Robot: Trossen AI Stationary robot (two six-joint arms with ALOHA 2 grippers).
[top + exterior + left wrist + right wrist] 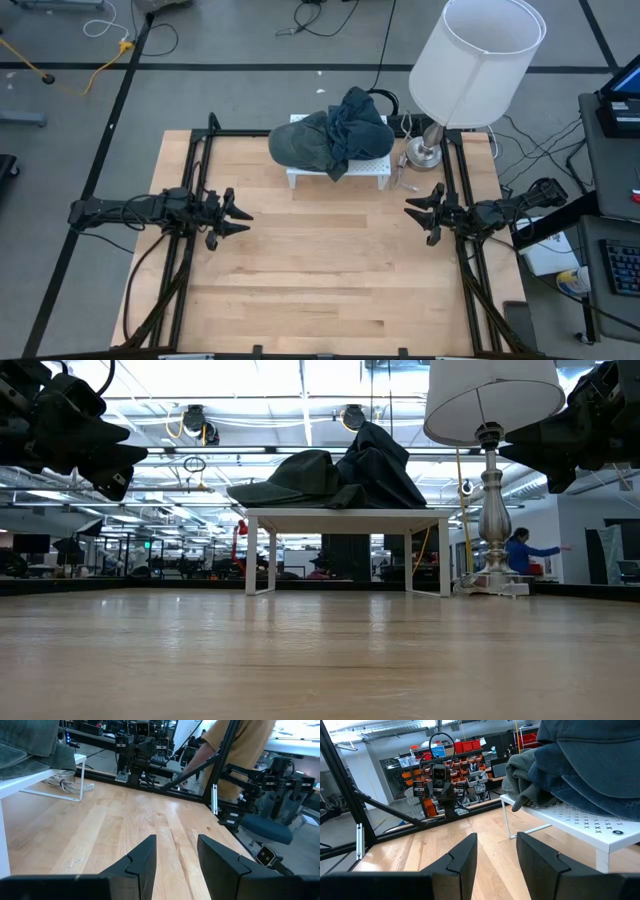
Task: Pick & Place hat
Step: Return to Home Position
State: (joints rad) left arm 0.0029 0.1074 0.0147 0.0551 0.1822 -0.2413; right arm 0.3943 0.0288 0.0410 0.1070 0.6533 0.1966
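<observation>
**Item: stack of caps** (335,135). Upper centre of the high view, piled on the white shelf (375,172). A gray cap (298,145) lies at the left of the pile with its brim outward. A blue cap (358,122) is crumpled on top and to the right, and a fold of the gray cap hangs over the shelf's near edge.

**Support: shelf.** Low, on thin legs, it stands on the table (320,290) at its far edge.

**Neighbour: lamp** (475,60). Just right of the shelf, with a tall stem and a wide white shade. Cables (400,178) lie loose by its base.

**Left gripper** (232,215). Mid-left of the high view, well apart from the shelf. Fingers (142,860) spread, nothing between them.

**Right gripper** (420,212). Mid-right, below the lamp base in the frame. Fingers (462,857) spread, holding nothing.

**Condition and hazards (judged).**
- Placement looks complete; the arms are already drawn back.
- The pile is uneven and soft. The overhanging fold could drag the gray cap off if the shelf is jolted.
- The right arm is the nearer risk. A wide swing could catch the lamp or snag the cables, rocking the shelf beside them.
- The left arm has open table around it, so its risk is low.
</observation>
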